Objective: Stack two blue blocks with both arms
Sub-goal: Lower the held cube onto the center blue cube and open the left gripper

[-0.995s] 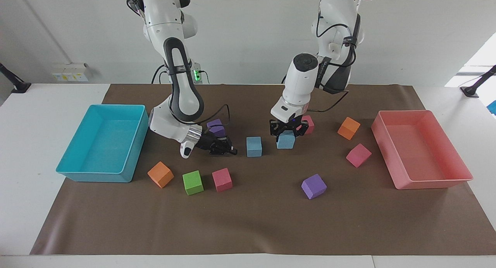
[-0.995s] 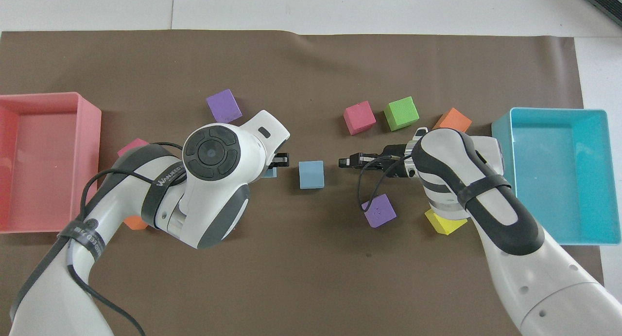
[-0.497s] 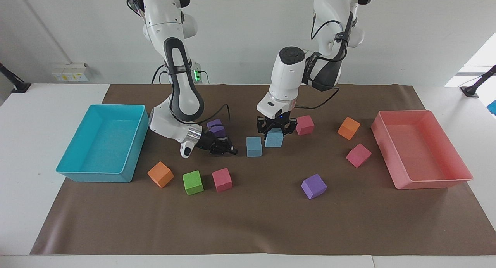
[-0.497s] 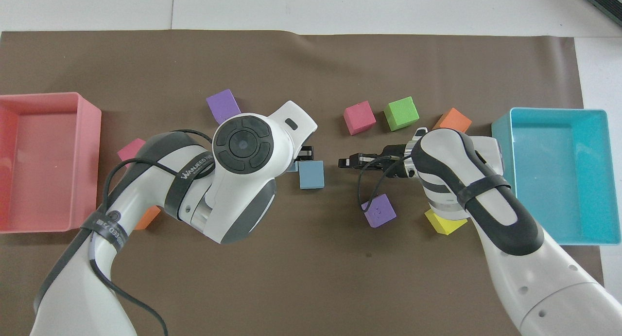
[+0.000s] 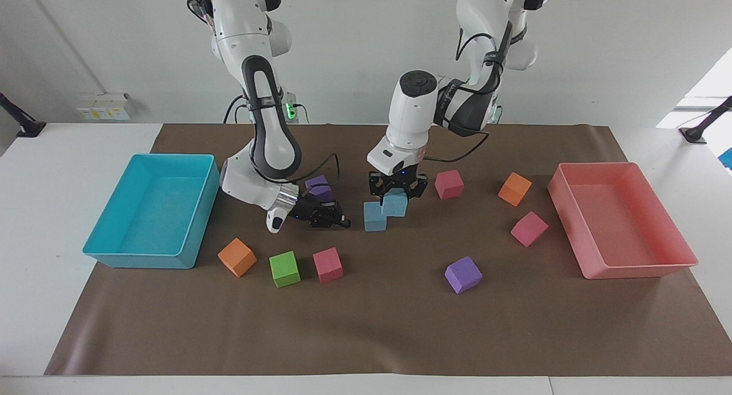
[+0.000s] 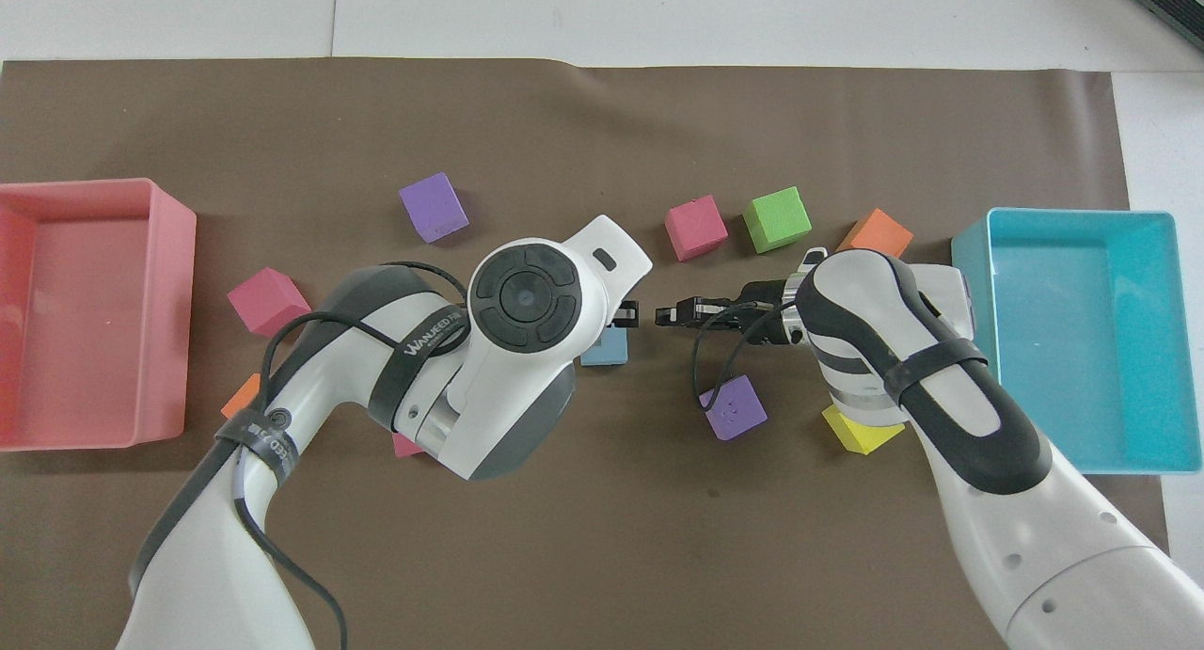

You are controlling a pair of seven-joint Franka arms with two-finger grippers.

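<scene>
step: stacking | left gripper [image 5: 397, 190] clamped on light sky-blue matte foam cube [image 5: 395, 204] over resting sky-blue foam cube [image 5: 374, 216] | right gripper [image 5: 337, 220] shut, empty, waiting beside | handling: likely light, squashy; grip flat sides gently

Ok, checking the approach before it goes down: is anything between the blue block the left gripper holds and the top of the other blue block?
Nothing visible. The left gripper holds its blue block raised beside the blue block on the mat. The right gripper waits shut, low beside it.
</scene>
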